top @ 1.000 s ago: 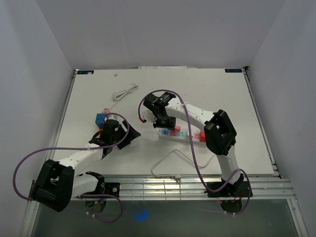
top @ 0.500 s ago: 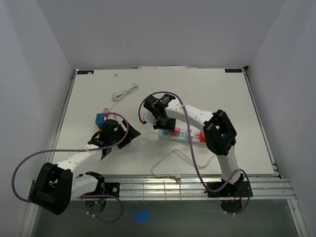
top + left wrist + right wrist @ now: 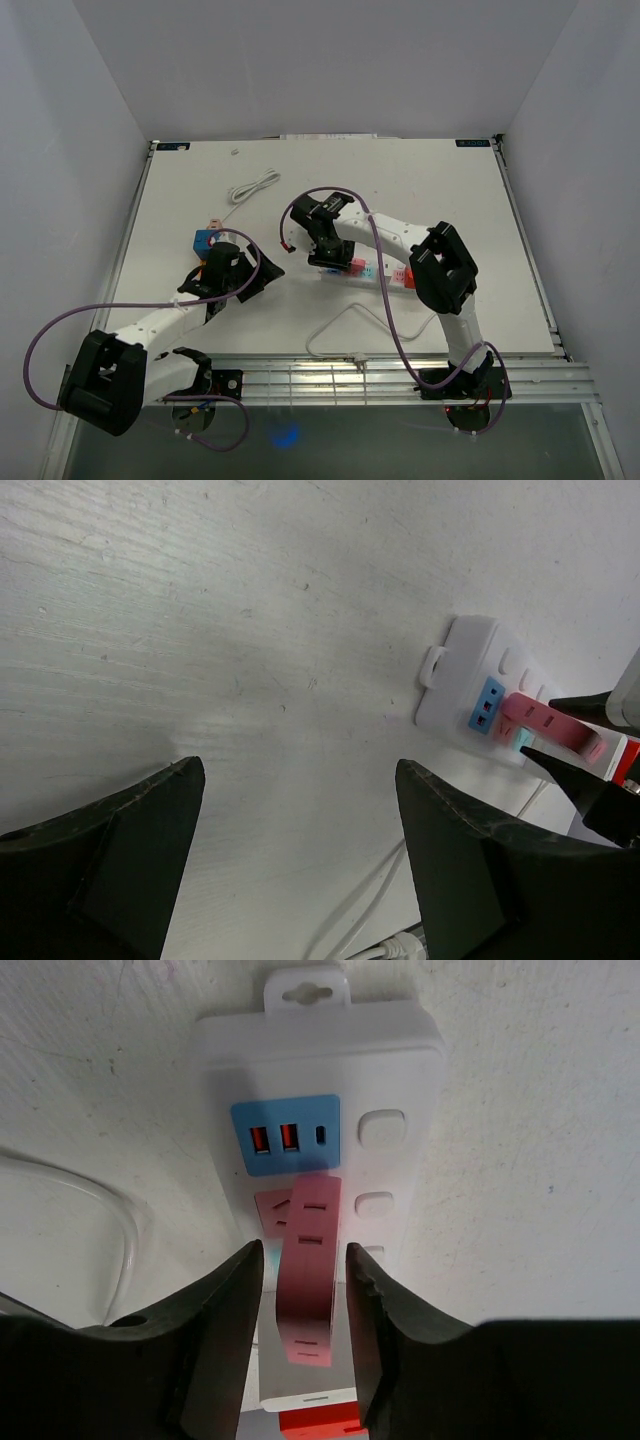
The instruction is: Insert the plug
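A white power strip (image 3: 365,272) lies mid-table; it also shows in the right wrist view (image 3: 320,1070) and the left wrist view (image 3: 470,675). A pink plug (image 3: 305,1270) stands on the strip's pink socket, just right of the blue USB panel (image 3: 285,1136). My right gripper (image 3: 303,1250) straddles the plug, jaws narrowly open with a thin gap on each side. From above, the right gripper (image 3: 330,258) sits over the strip's left end. My left gripper (image 3: 298,770) is open and empty over bare table, left of the strip (image 3: 268,268).
A red plug (image 3: 320,1422) sits further along the strip. The strip's white cord (image 3: 345,325) loops toward the near edge. A blue block (image 3: 205,242) sits beside the left arm. A coiled white cable (image 3: 255,186) lies at the back left.
My right gripper has shifted slightly left and down along the strip's left end. The left arm has barely moved.
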Robot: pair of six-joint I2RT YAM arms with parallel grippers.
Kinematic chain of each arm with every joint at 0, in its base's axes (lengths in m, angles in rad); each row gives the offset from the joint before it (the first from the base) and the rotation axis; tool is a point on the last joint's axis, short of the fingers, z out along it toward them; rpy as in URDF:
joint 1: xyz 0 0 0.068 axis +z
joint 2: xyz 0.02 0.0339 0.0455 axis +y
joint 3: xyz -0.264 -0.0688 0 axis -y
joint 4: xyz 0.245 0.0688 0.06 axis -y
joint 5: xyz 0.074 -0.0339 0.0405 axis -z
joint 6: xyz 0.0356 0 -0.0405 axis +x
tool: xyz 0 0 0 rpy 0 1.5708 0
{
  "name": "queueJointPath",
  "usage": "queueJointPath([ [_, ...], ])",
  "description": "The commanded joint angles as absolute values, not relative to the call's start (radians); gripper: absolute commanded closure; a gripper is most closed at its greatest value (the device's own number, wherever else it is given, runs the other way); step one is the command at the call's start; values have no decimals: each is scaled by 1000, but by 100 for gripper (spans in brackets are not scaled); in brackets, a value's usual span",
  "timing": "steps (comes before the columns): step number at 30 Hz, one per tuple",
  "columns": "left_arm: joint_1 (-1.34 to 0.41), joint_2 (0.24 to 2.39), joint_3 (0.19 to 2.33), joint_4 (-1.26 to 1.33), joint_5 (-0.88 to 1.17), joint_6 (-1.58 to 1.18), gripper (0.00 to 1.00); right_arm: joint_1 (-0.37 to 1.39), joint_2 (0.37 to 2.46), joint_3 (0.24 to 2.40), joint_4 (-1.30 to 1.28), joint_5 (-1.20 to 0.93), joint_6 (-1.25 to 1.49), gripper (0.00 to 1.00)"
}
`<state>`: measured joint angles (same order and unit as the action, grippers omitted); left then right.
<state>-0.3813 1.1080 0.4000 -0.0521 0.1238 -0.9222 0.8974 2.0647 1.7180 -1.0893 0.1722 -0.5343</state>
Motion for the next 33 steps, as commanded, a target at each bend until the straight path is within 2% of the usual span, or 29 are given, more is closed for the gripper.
queueJointPath([
  [1, -376, 1074, 419, -63, 126, -905, 12, 902, 2046, 1744, -1068, 181, -531, 55],
  [2, -376, 1071, 419, -63, 126, -905, 12, 900, 2040, 1753, -1066, 187, -532, 40],
  [3, -376, 1069, 420, -63, 127, -905, 12, 899, 2037, 1776, -1068, 177, -535, 33],
  [6, -376, 1074, 428, -64, 129, -905, 12, 896, 2025, 1813, -1066, 160, -545, 24],
  [12, -376, 1084, 437, -63, 133, -905, 11, 891, 1996, 1804, -1036, 161, -557, 22],
  [19, -374, 1074, 489, -136, 85, -835, 9, 856, 1852, 1680, -933, 137, -532, 23],
  [26, -374, 1026, 451, -78, 165, -827, 7, 773, 1623, 1459, -680, 196, -361, 22],
  [33, -374, 968, 430, -14, 233, -759, 2, 721, 1283, 1067, -372, 366, -139, 20],
])
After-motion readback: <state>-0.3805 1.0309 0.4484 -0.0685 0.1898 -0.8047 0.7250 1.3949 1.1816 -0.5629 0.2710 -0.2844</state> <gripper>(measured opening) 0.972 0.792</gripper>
